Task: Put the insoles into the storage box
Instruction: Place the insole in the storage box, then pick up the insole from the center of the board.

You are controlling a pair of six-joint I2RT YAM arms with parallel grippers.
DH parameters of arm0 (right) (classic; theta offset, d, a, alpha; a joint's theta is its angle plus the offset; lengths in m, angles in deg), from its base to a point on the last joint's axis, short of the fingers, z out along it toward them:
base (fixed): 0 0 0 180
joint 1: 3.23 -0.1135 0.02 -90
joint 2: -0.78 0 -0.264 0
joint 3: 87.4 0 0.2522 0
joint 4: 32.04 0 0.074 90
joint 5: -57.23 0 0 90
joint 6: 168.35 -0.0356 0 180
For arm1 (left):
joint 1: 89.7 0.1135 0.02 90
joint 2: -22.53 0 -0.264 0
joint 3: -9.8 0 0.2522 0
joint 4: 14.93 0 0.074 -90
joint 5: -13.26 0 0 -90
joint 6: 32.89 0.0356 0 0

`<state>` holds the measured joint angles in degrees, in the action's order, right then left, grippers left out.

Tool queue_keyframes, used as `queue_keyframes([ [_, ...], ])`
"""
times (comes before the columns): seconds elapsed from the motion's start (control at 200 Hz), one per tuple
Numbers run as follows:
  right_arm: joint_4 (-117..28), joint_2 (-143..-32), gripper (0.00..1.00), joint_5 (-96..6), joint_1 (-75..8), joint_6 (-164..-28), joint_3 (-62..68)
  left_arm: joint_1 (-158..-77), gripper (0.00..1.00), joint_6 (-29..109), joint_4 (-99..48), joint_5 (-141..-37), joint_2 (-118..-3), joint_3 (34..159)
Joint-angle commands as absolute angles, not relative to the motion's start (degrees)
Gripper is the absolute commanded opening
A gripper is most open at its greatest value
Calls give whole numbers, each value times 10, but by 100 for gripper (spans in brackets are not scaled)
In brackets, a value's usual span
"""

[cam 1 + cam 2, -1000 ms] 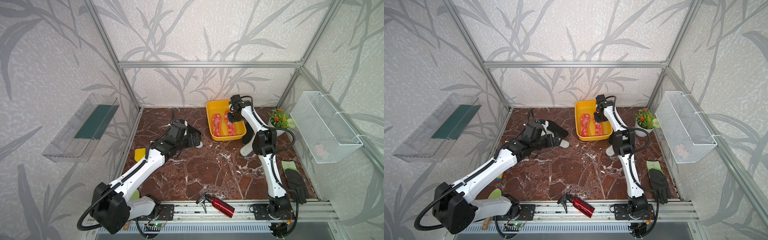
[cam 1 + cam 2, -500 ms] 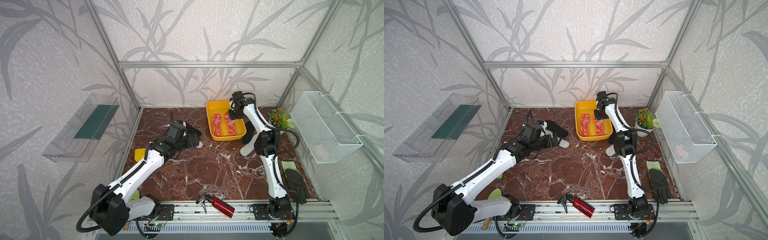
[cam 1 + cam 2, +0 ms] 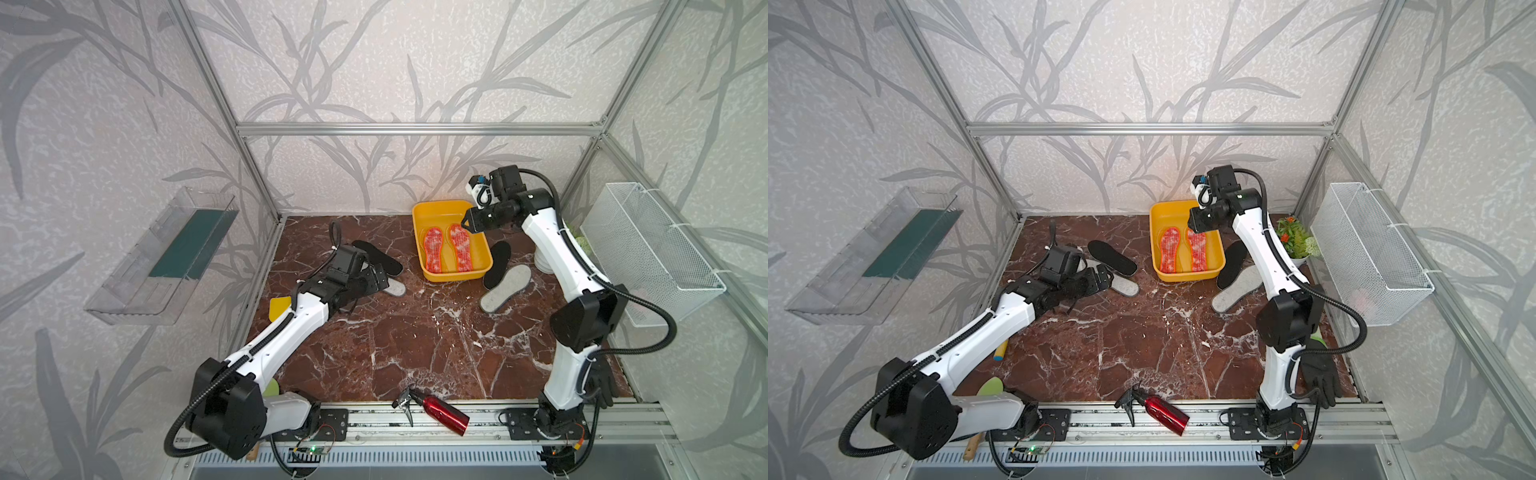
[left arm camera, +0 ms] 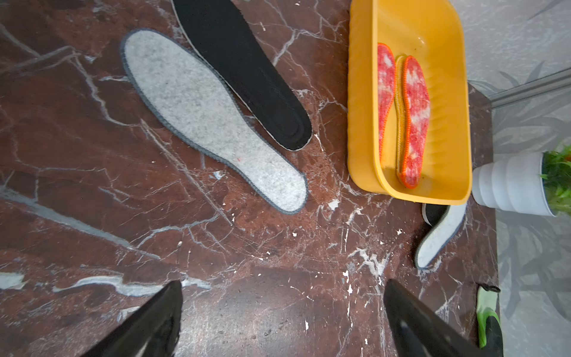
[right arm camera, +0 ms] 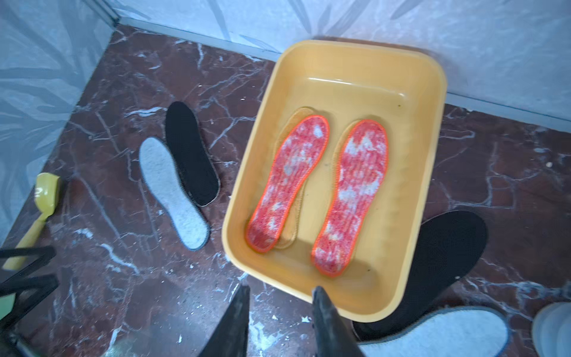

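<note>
Four insoles are in, four are out. The storage box [image 3: 441, 204] sits at the back of the counter [image 3: 415, 340], on the right arm's side. Inside, two red-orange mottled insoles [image 5: 289, 182] [image 5: 352, 197] lie flat, side by side. Each lies on a yellow-orange insole [image 4: 400, 102] that shows only as an edge.

Out on the counter:
- Left of the box, the left black insole [image 3: 378, 257] and the left grey felt insole [image 4: 213, 120] lie side by side, edges touching.
- Right of the box, the right black insole [image 3: 496, 259] lies against the box wall. The right grey felt insole [image 3: 507, 289] overlaps its near end.

Left gripper [image 4: 282, 282]: jaws spread wide and empty. It is well above bare counter, just short of the left grey felt insole. Both top views have it over that insole's near end; it doesn't touch it.

Right gripper [image 5: 281, 293]: jaws a modest gap apart with nothing between them. It is raised over the box rim on the right arm's side, and the right wrist view looks down into the box.

Clutter: a yellow scraper [image 3: 279, 307] by the left wall, a red spray bottle [image 3: 440, 409] on the front rail, a black glove [image 3: 1320, 380] at front right, and a potted plant [image 3: 1293, 239] by the wire basket [image 3: 648, 249].
</note>
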<state>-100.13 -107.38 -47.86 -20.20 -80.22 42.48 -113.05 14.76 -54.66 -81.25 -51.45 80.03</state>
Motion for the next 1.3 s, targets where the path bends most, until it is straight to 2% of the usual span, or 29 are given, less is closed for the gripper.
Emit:
queue_keyframes([
  [0.0,-948,-1013,35,-516,-208,-825,335,-1122,99,119,-554,-798,-521,801],
  [0.15,-875,-912,36,-517,-210,-846,183,-1110,99,110,-562,-799,-539,805],
  [0.385,-847,-850,37,-508,-214,-874,46,-1090,99,54,-526,-824,-576,782],
  [0.54,-814,-817,37,-526,-222,-901,-13,-1074,99,12,-575,-807,-629,811],
  [0.755,-757,-781,37,-619,-229,-928,-81,-1064,99,8,-645,-778,-715,917],
  [0.96,-744,-746,37,-624,-260,-922,-117,-1063,97,7,-678,-756,-775,985],
  [1.13,-720,-707,37,-593,-274,-939,-159,-1064,86,-14,-680,-756,-807,998],
  [1.295,-705,-694,37,-599,-273,-945,-185,-1065,85,-26,-687,-759,-836,1012],
])
